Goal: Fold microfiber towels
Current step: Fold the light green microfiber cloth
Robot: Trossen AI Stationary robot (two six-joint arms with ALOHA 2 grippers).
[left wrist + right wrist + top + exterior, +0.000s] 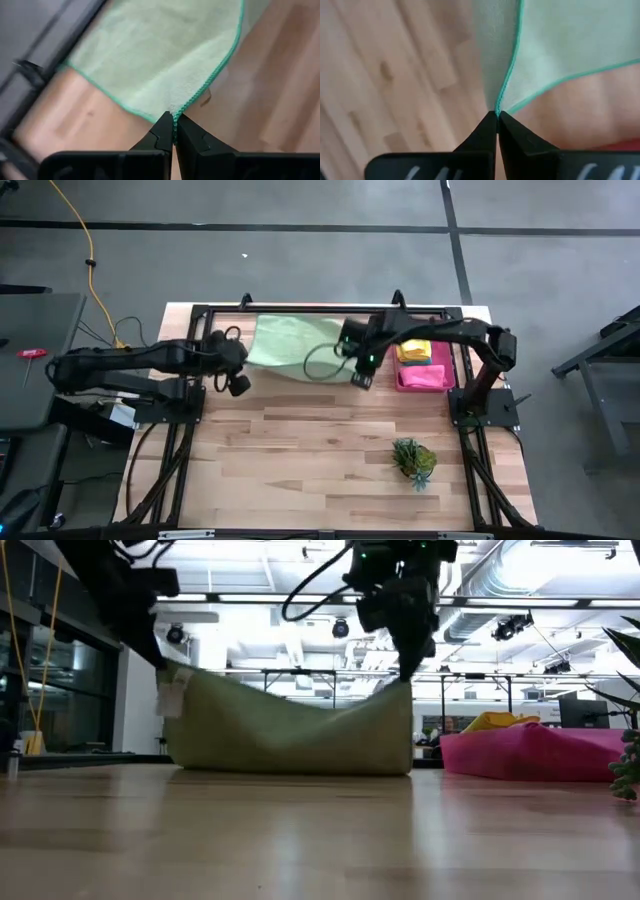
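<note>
towel (285, 340): pale green, darker green stitched edge
left claw (173, 131): black
right claw (497, 125): black
table (320, 460): light wood planks, streaked grain
tray (422, 379): hot pink
cloth in tray (414, 351): yellow
plant (413, 459): green, spiky
floor (300, 260): grey, dark lines
cable (88, 260): yellow

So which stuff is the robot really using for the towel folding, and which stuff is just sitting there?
Part of the job:
- pale green towel, lifted by two corners
- left gripper, shut on one corner
- right gripper, shut on the other
- yellow towel and pink towel, waiting in a pile

Just lying about:
- small green plant
- wooden table
</note>
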